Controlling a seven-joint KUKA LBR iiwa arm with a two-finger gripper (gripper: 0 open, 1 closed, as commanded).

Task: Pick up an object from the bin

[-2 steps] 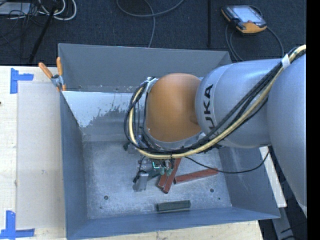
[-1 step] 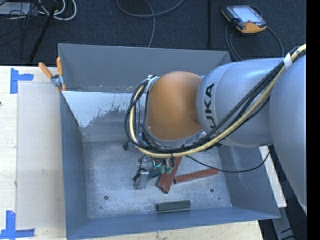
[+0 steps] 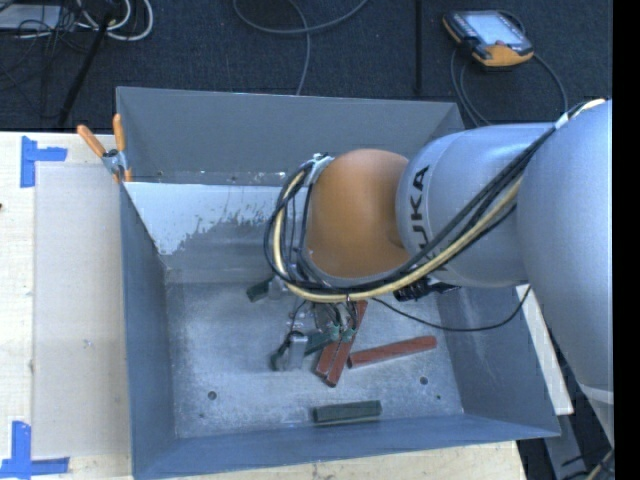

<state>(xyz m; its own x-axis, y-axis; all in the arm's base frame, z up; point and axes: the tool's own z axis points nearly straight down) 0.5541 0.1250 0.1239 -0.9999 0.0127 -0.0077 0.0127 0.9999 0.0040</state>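
Gripper down at mid-frame in the bin [image 3: 190, 368], by the red pieces.
My gripper [image 3: 303, 346] sits touching or just left of a short red block [image 3: 333, 364], likely my pick, tilted steeply (open or closed, I cannot tell). A red bar [image 3: 395, 351] runs off rightward, almost level.

Silver-grey arm [image 3: 520, 203], orange wrist cover [image 3: 352, 213], looped black cables [image 3: 281, 230], KUKA lettering [image 3: 418, 208]
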